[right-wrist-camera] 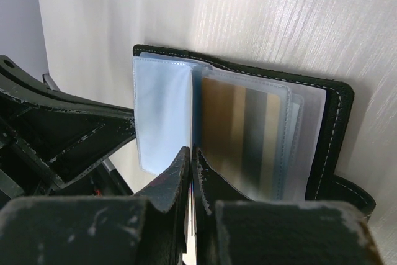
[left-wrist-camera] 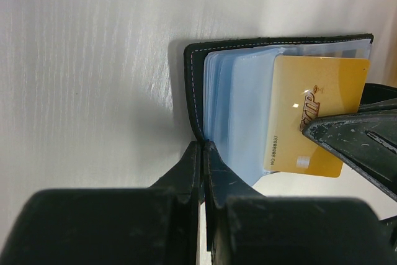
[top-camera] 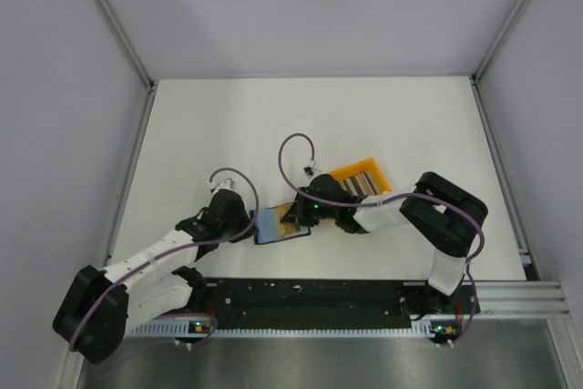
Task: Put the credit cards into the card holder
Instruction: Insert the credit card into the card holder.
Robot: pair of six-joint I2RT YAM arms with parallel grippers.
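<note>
On table (top-camera: 410, 116), off edges | left gripper (left-wrist-camera: 201, 150) clamps card holder (left-wrist-camera: 195, 91) edge | right gripper (right-wrist-camera: 191, 156) pinches gold card (left-wrist-camera: 310, 79)

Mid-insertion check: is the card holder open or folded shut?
Open. The card holder lies spread, its clear sleeves fanned out, with a gold card lying over them.

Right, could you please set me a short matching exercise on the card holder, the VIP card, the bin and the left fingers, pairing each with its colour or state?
Things:
1 card holder
2 VIP card
3 bin
4 left fingers

Colour or state:
a orange
b gold
c closed together
d black, lying open

Pairs: 1-d; 2-b; 3-a; 4-c
</note>
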